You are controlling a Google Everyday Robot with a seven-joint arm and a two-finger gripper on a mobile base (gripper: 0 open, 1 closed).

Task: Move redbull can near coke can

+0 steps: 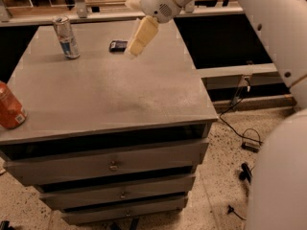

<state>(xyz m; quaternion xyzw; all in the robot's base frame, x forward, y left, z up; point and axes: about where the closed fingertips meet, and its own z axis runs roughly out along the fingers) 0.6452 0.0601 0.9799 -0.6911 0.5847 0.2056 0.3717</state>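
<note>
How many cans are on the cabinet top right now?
2. The redbull can stands at the back left; the coke can sits at the left edge, partly cut off by the frame. The gripper hangs over the back middle, holding neither.
</note>
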